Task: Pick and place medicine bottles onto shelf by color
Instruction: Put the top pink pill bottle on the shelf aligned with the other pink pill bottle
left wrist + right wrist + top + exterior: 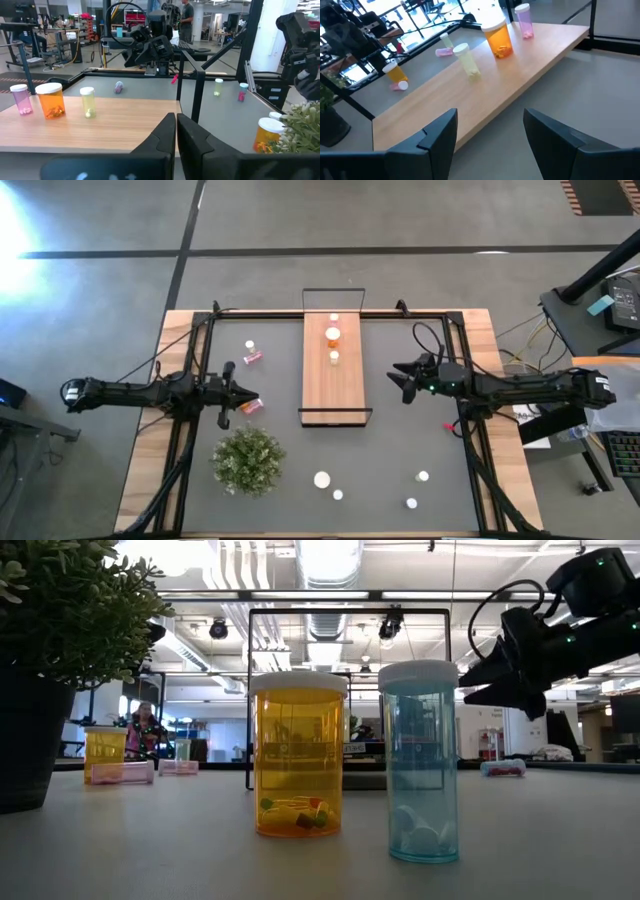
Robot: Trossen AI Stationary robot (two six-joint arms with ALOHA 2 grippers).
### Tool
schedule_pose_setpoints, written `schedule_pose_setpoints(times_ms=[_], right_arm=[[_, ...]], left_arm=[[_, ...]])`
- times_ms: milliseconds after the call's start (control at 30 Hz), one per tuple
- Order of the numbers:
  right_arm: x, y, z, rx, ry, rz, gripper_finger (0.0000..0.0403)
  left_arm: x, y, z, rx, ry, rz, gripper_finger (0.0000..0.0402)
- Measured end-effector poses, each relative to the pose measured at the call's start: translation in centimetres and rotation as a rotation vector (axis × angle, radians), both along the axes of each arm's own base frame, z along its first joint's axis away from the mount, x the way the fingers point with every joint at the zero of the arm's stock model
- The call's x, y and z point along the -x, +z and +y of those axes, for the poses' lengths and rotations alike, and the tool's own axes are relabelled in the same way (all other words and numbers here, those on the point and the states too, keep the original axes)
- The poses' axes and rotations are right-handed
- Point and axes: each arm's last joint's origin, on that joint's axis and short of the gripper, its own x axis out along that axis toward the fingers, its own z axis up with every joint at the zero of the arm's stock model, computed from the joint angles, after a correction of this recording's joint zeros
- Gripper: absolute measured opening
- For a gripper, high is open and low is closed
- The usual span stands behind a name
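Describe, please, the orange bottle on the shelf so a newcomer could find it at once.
Find the wooden shelf at the table's centre. Three bottles stand in a row on it; the orange bottle is the middle one, wider than its pink and yellowish neighbours.

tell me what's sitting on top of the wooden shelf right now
Three capped bottles stand in a row on the shelf: a pink one, a wide orange one, a pale yellow one. Nothing there is covered.
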Motion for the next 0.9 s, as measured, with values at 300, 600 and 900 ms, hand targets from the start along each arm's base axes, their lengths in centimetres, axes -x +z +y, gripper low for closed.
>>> schedule_pose_setpoints(times_ms=[300,600,900], right_arm=[[0.0,-0.07,0.0,-0.001,0.0,0.01,0.0217],[-0.06,0.06,-0.01,-0.046,-0.014,-0.015,0.0217],[-0.06,0.06,-0.01,-0.046,-0.014,-0.014,0.0217]], left_arm=[[0.0,0.0,0.0,0.0,0.0,0.0,0.0],[0.0,0.0,0.0,0.0,0.0,0.0,0.0],[0.0,0.0,0.0,0.0,0.0,0.0,0.0]])
